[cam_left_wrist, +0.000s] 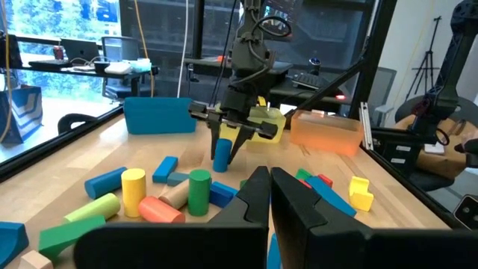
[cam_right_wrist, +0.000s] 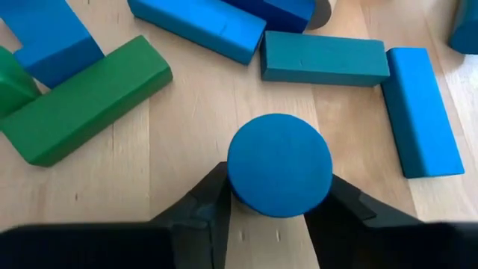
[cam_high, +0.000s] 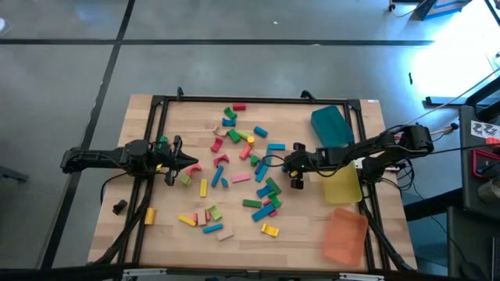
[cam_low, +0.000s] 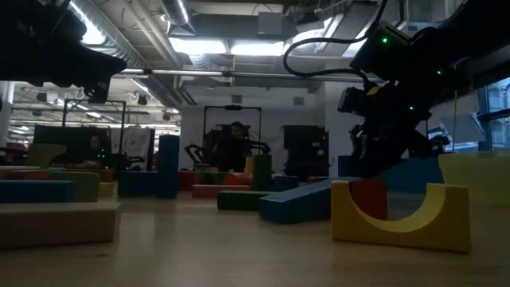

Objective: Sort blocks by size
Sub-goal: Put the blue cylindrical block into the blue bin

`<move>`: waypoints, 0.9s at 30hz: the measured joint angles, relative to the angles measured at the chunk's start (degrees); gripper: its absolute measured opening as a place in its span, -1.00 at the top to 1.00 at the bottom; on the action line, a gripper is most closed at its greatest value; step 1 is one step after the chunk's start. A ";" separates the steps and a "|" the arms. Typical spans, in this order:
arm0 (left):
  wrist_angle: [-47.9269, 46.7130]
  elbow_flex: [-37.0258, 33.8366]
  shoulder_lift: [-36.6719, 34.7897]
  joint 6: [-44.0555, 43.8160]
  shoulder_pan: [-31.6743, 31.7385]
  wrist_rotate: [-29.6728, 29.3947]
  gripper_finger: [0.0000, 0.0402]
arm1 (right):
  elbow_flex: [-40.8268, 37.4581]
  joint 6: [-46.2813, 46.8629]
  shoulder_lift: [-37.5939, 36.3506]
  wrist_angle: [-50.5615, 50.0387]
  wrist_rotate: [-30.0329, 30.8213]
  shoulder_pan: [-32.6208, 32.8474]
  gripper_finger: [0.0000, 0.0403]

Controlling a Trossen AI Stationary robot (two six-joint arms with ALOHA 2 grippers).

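Dozens of coloured wooden blocks [cam_high: 242, 176] lie scattered over the middle of the table. My right gripper [cam_right_wrist: 276, 203] points down at the right of the pile and is shut on a blue cylinder [cam_right_wrist: 279, 164]. The cylinder also shows upright in the left wrist view [cam_left_wrist: 221, 157]. My left gripper [cam_high: 190, 164] is shut and empty, and hovers level at the pile's left edge, pointing toward the table's right. Just ahead of it lie a yellow cylinder [cam_left_wrist: 134, 188], a green cylinder [cam_left_wrist: 199, 190] and a pink one [cam_left_wrist: 158, 210]. My right gripper pinches the blue cylinder's round side [cam_left_wrist: 221, 149] between its two fingers [cam_right_wrist: 211, 203], near the lower end. The fingers come from above, pointing down. The cylinder stands upright between them. I cannot tell whether its lower end touches the table.
A teal tray [cam_high: 331, 125], a yellow tray [cam_high: 344, 186] and an orange tray [cam_high: 344, 235] stand along the table's right side. A small dark lump [cam_high: 119, 207] lies at the left edge. Blue and green bars [cam_right_wrist: 324, 57] lie close around the held cylinder.
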 joint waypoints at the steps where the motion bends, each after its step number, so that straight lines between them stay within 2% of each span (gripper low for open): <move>1: -0.02 -0.02 0.00 0.00 0.00 -0.02 1.00 | 0.00 0.00 0.00 -0.01 0.00 0.00 0.34; 5: 0.00 -0.02 0.00 -0.01 0.00 -0.02 1.00 | 0.02 -0.02 0.00 -0.04 0.00 0.00 0.33; 9: -0.01 -0.02 0.00 -0.01 0.00 -0.02 1.00 | 2.27 -0.64 0.02 -3.11 -0.32 0.00 0.24; 13: -0.02 -0.02 0.00 -0.02 0.00 -0.02 1.00 | 7.76 -7.56 0.02 -11.38 0.26 0.00 0.27; 16: -0.01 -0.02 0.00 -0.02 0.00 0.00 1.00 | 13.64 -11.63 0.02 -21.35 5.34 0.00 0.33; 21: 0.00 -0.02 0.00 -0.02 0.00 -0.02 1.00 | 22.86 -12.61 0.02 -37.73 17.18 -0.12 0.30; 27: 0.00 -0.01 0.00 -0.02 0.00 -0.01 1.00 | 29.18 -12.62 0.02 -51.78 22.71 -3.96 0.27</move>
